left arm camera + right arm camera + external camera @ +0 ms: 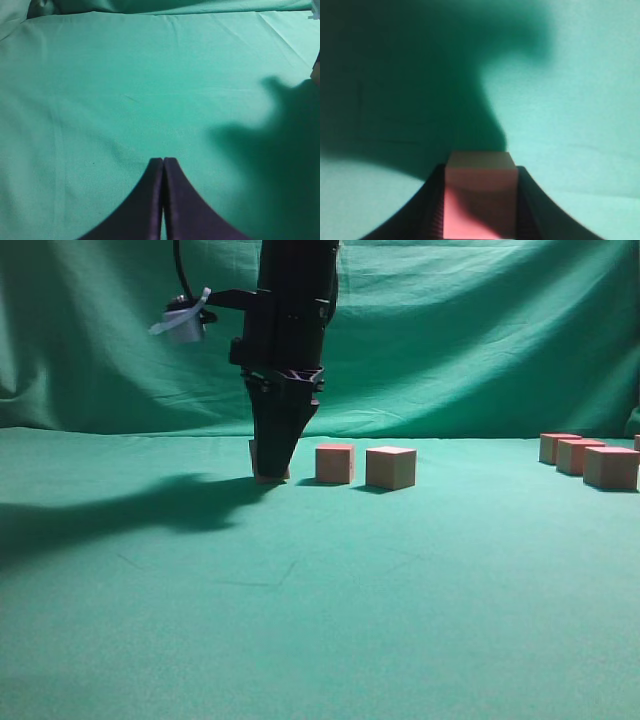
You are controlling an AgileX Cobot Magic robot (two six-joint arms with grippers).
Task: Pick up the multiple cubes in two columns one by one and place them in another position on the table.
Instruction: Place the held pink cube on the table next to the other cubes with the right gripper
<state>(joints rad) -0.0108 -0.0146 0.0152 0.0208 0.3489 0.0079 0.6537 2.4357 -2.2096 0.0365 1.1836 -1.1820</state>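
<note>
While gripped: the right gripper [479, 210] pinches one cube [479, 200] between its fingers, low at the table [320, 640].
Neighbours: two cubes [362, 465] just beside it.
Advice: settle flat before letting go.
Left gripper [163, 200]: pressed together, empty.

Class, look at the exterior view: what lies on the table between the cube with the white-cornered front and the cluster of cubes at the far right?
Nothing: between that cube and the right-hand cluster only bare table shows.
</note>
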